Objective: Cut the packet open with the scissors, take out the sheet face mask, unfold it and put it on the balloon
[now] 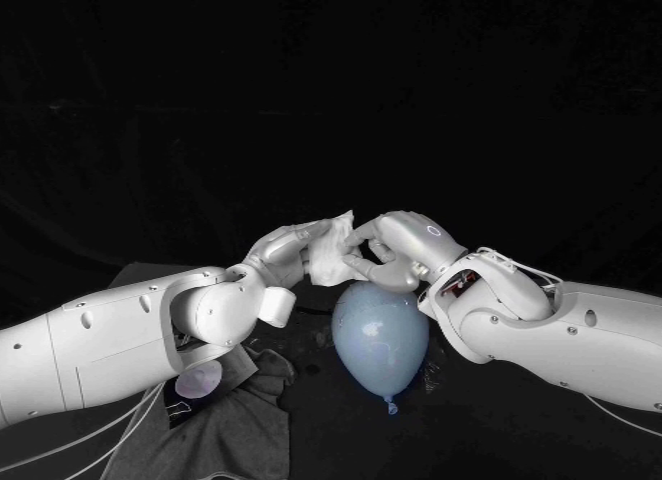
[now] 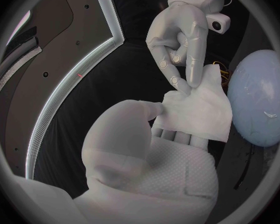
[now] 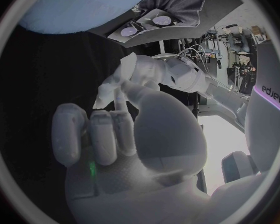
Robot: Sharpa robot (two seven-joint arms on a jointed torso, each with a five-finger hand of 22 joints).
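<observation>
The balloon [image 1: 379,338] lies on the table [image 1: 418,440], its knot toward the robot. Above its far end is the sheet mask [image 1: 331,255], with the left hand [image 1: 285,252] holding its left side and the right hand [image 1: 400,248] its right. Left of the balloon, a cloth [image 1: 259,415] lies under the left arm, with a small round pale thing by it.

The right hand [image 1: 396,250] is covering the top of the balloon [image 1: 377,345]. Fingers of this hand and of the left hand [image 1: 284,255] are hiding part of the sheet face mask [image 1: 328,258]. The left arm [image 1: 101,345] is lying over a grey cloth [image 1: 259,415] and a small round pale thing [image 1: 199,379], which is too hidden to tell. In the left wrist view the circle's rim is cutting off the balloon's side.
</observation>
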